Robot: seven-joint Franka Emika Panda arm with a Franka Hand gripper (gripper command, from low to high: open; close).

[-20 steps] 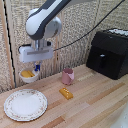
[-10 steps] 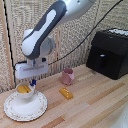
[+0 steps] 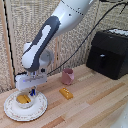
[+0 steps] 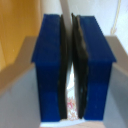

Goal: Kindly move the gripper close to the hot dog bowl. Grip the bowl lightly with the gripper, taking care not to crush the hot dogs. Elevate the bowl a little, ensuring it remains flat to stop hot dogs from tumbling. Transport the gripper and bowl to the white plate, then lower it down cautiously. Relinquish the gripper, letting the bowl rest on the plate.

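Observation:
The white plate (image 3: 14, 116) lies at the exterior view's lower left. The hot dog bowl (image 3: 22, 105), small and white, sits low over the plate's middle, on it or just above it; I cannot tell which. The orange-yellow hot dogs (image 3: 23, 99) fill it. My gripper (image 3: 32, 92) hangs straight down at the bowl's rim on the exterior view's right side. In the wrist view the blue fingers (image 4: 50, 65) stand almost together around a thin white strip, and my gripper (image 4: 71, 65) looks shut on the bowl's rim.
A pink mug (image 3: 67, 76) stands behind the plate toward the exterior view's right. A yellow-orange block (image 3: 66, 92) lies on the wooden table (image 3: 95, 105) next to the plate. A black box (image 3: 110, 52) stands at the back right.
The arm has come down and toward the exterior view's left with the bowl, from above the table to low over the plate's middle.

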